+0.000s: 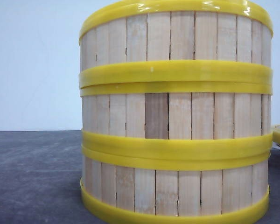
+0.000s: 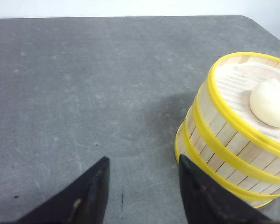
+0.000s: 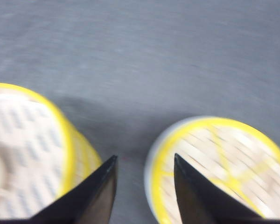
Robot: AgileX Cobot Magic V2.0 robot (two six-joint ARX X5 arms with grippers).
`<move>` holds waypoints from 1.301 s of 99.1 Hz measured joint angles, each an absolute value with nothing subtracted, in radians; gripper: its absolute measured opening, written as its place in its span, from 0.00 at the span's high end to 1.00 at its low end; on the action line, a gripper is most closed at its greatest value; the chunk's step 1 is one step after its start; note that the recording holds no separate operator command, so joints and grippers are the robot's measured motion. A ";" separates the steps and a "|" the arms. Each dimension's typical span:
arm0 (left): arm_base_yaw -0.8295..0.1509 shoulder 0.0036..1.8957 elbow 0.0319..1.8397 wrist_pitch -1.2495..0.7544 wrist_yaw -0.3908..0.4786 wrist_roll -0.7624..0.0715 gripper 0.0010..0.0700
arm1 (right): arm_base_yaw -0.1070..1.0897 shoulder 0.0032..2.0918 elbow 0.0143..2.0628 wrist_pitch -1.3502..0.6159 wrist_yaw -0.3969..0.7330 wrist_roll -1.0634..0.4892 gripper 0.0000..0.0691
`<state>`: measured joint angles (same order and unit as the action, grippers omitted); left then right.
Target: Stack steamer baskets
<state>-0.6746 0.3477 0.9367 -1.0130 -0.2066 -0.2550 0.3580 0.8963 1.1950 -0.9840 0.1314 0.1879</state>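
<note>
- Left gripper [image 2: 142, 186]: two dark fingers [image 2: 91, 196] spread apart, nothing between them; points down toward the table.
- Right gripper [image 3: 144, 186]: dark fingers [image 3: 100, 196] parted, gap empty; view blurred.
- Neither arm shows in the front view.

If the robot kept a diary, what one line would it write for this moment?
three slatted wooden yellow-banded steamer baskets: stacked | white round bun: in top basket | left hand: open, empty | right hand: open, empty

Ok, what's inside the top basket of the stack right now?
In the left wrist view, the top basket of the stack holds one pale round bun on the slatted wooden bottom. The lower two baskets' contents are covered and cannot be seen.
</note>
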 joint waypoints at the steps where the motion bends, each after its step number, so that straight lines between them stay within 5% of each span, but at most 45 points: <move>1: -0.675 0.348 0.937 -1.013 -0.207 -0.255 0.62 | 0.353 0.896 1.195 -0.989 0.133 0.188 0.67; 47: -0.675 0.348 0.937 -1.013 -0.207 -0.255 0.62 | 0.031 1.146 1.195 -1.070 -0.004 0.160 0.67; 129: -0.675 0.348 0.937 -1.031 -0.203 -0.255 0.62 | -0.113 1.488 1.195 -1.065 -0.023 0.130 0.71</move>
<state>-0.6746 0.3477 0.9367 -1.0309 -0.2031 -0.2550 -0.1127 1.4879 1.1950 -1.0645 -0.0231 0.1303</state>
